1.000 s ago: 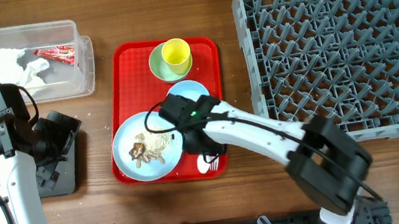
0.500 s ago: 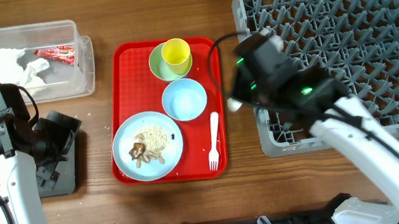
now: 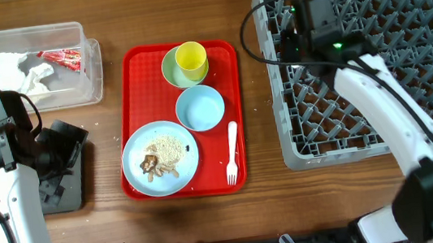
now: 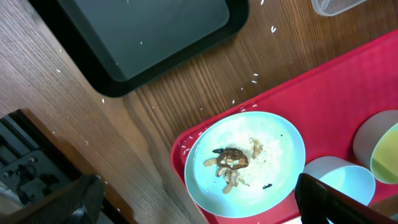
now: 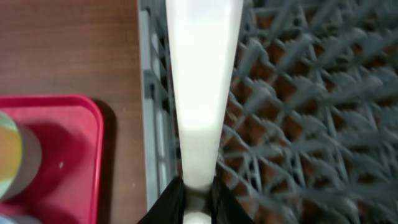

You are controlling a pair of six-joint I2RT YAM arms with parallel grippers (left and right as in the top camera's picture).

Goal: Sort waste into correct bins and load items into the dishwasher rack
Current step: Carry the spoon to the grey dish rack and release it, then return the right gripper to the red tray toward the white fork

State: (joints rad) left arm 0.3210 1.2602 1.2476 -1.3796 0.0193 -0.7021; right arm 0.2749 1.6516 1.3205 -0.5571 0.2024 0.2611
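My right gripper (image 5: 198,196) is shut on the white spoon (image 5: 202,93), holding it over the left edge of the grey dishwasher rack (image 3: 372,55). On the red tray lie the white fork (image 3: 231,152), the light blue bowl (image 3: 199,108), the yellow cup (image 3: 190,57) inside the green bowl (image 3: 170,71), and the light blue plate (image 3: 135,159) with food scraps (image 3: 161,159). My left gripper (image 4: 199,211) hangs open near the black tray (image 3: 65,188), with nothing between its fingers. The clear tub (image 3: 88,75) holds napkins (image 3: 19,72) and the red wrapper (image 3: 60,59).
The red serving tray (image 3: 133,74) sits between the bins and the rack. Bare wooden table (image 3: 254,93) separates the tray from the rack. White crumbs (image 4: 255,78) dot the wood between the black tray (image 4: 149,31) and the plate (image 4: 283,140).
My right arm has swung from over the red tray to the rack's left edge, carrying the spoon. The fork stays on the tray. The left arm has not moved.
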